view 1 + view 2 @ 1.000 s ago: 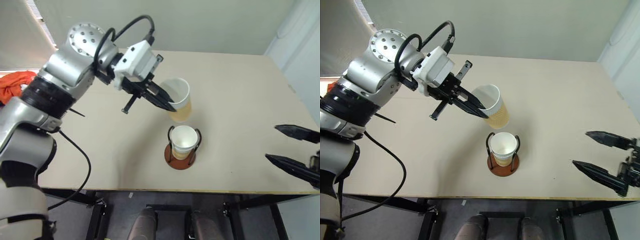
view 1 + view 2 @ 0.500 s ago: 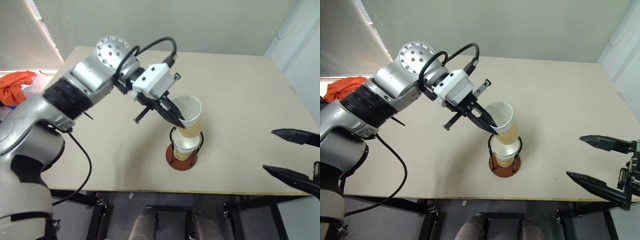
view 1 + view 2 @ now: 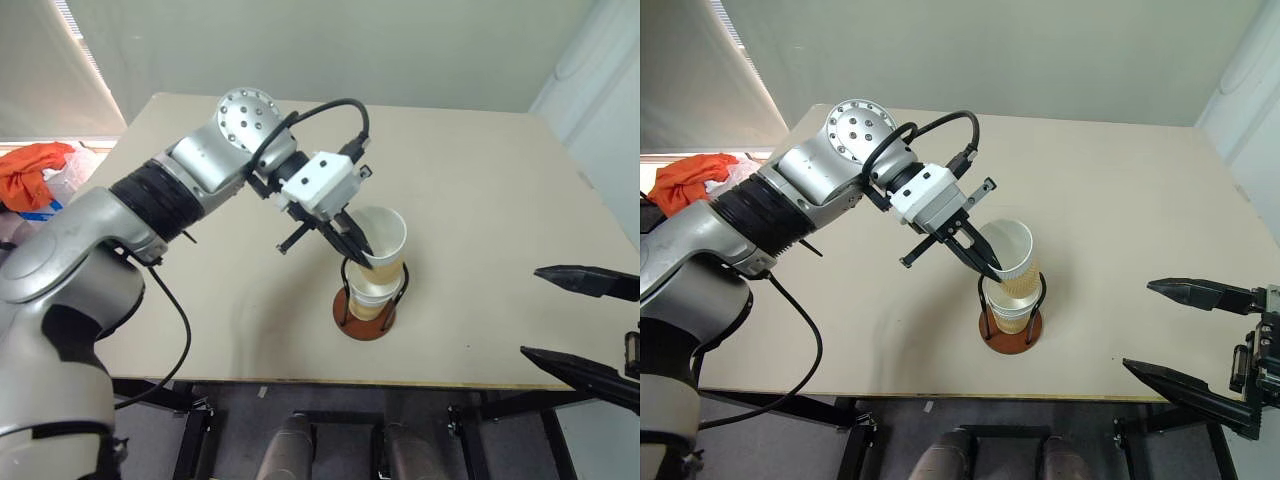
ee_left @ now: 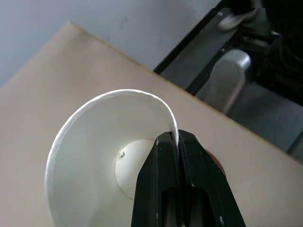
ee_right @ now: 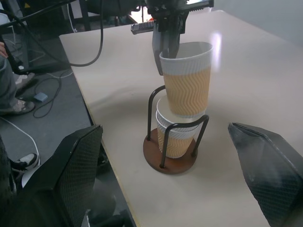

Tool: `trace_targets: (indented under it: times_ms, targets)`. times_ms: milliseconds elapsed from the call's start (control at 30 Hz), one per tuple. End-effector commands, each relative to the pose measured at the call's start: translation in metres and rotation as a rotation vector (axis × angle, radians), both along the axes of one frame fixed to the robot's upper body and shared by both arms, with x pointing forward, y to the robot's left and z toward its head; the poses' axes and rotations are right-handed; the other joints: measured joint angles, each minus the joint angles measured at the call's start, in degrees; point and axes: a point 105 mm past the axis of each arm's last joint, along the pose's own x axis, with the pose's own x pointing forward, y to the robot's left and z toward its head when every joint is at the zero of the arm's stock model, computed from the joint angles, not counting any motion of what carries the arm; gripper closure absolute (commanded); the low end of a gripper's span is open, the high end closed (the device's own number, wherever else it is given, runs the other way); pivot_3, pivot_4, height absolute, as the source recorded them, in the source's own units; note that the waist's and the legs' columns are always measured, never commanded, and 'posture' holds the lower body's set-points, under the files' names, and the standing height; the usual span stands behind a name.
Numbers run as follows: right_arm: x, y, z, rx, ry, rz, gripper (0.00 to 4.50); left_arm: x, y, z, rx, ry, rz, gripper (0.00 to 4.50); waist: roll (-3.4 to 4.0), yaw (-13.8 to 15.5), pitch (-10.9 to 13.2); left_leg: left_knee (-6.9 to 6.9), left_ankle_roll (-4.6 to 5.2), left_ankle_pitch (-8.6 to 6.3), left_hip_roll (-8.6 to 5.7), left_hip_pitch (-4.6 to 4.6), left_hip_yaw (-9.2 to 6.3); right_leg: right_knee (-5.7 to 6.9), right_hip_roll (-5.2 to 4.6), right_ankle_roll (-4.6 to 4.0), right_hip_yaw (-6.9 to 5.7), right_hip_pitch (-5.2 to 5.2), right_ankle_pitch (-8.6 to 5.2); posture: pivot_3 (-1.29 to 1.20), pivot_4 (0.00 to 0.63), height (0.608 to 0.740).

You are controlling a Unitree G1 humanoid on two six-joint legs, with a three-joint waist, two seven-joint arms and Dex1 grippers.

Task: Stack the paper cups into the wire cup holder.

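Note:
My left gripper [image 3: 357, 254] is shut on the rim of a paper cup [image 3: 384, 240], one finger inside and one outside, as the left wrist view [image 4: 177, 142] shows up close. This cup [image 5: 187, 85], white inside and pale orange outside, hangs slightly tilted directly over the wire cup holder [image 5: 170, 163]. Its bottom is at the mouth of another cup [image 5: 171, 138] that stands in the holder between the black wire loops. My right gripper [image 3: 530, 310] is open and empty, off to the right near the table's front corner.
The beige table [image 3: 480, 180] is bare around the holder. An orange cloth [image 3: 32, 170] lies beyond the table's left side. A black cable [image 3: 165, 320] hangs from my left arm over the front edge.
My left gripper has carried the cup right and down, from beside the holder to just above the cup in it. My right gripper has stayed open, drifting slightly.

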Motion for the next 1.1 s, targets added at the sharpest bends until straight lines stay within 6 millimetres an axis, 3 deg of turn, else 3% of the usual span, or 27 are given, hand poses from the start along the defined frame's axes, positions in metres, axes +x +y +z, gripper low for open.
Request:
trace_targets:
  times_ms: [33, 100, 233, 467, 633, 800, 1000, 1100]
  targets:
    - [-0.001, -0.001, 0.007, -0.018, -0.047, -0.008, 0.00, -0.006, 0.004, 0.001, 0.039, -0.003, -0.035, 4.28, 0.00, 0.00, 0.00, 0.00, 0.01, -0.01, -0.01, 0.00, 0.00, 0.00, 0.00, 0.00, 0.00, 0.00, 0.00, 0.00, 0.150, 0.740]
    - [0.000, -0.001, 0.007, -0.020, -0.048, -0.006, 0.00, -0.005, 0.005, 0.000, 0.046, -0.007, -0.032, 3.91, 0.00, 0.01, 0.00, 0.02, 0.03, -0.02, -0.01, -0.01, 0.00, 0.00, 0.00, 0.01, 0.00, 0.00, -0.01, 0.00, 0.150, 0.740]
    - [0.004, 0.001, 0.008, -0.025, -0.051, 0.011, 0.00, -0.003, 0.006, -0.003, 0.047, -0.026, -0.037, 2.67, 0.00, 0.01, 0.00, 0.05, 0.06, -0.04, -0.02, 0.00, 0.01, 0.00, -0.01, 0.02, 0.03, 0.01, 0.00, 0.00, 0.150, 0.740]
    - [0.028, 0.001, 0.003, -0.059, -0.030, 0.084, 0.00, 0.021, 0.031, 0.005, -0.032, -0.012, 0.152, 2.67, 0.05, -0.28, -0.01, 0.10, 0.07, -0.03, -0.03, 0.03, 0.03, 0.01, -0.01, 0.15, 0.07, 0.02, 0.08, 0.00, 0.150, 0.740]
    - [0.068, -0.011, -0.003, -0.102, -0.001, 0.168, 0.00, 0.016, 0.096, 0.017, -0.199, 0.178, 0.427, 2.67, 0.24, -1.72, -0.05, 0.08, 0.05, -0.02, -0.01, 0.10, 0.14, 0.02, 0.07, 0.55, 0.13, -0.05, 0.31, 0.00, 0.150, 0.740]
    - [0.104, -0.003, -0.010, -0.111, 0.023, 0.300, 0.00, 0.004, 0.158, -0.004, -0.273, 0.314, 0.764, 2.67, 0.42, -1.95, -0.12, -0.13, -0.30, 0.46, 0.00, 0.21, 0.08, 0.09, 0.12, 0.49, 0.17, -0.18, 0.16, 0.00, 0.150, 0.740]
    - [0.127, -0.005, -0.013, -0.129, 0.051, 0.334, 0.00, -0.018, 0.203, -0.017, -0.337, 0.356, 1.026, 2.67, 0.39, -1.10, -0.13, -0.47, -0.30, 0.46, 0.08, 0.19, 0.03, 0.62, 0.00, -0.02, 0.10, -0.52, -0.01, 0.00, 0.150, 0.740]
    - [0.132, -0.007, -0.012, -0.131, 0.054, 0.343, 0.00, -0.030, 0.214, -0.022, -0.351, 0.354, 1.096, 2.67, 0.38, -1.21, -0.14, -0.56, -0.25, 0.31, 0.12, 0.27, 0.06, 0.95, -0.03, -0.55, 0.05, -0.65, -0.29, 0.00, 0.150, 0.740]
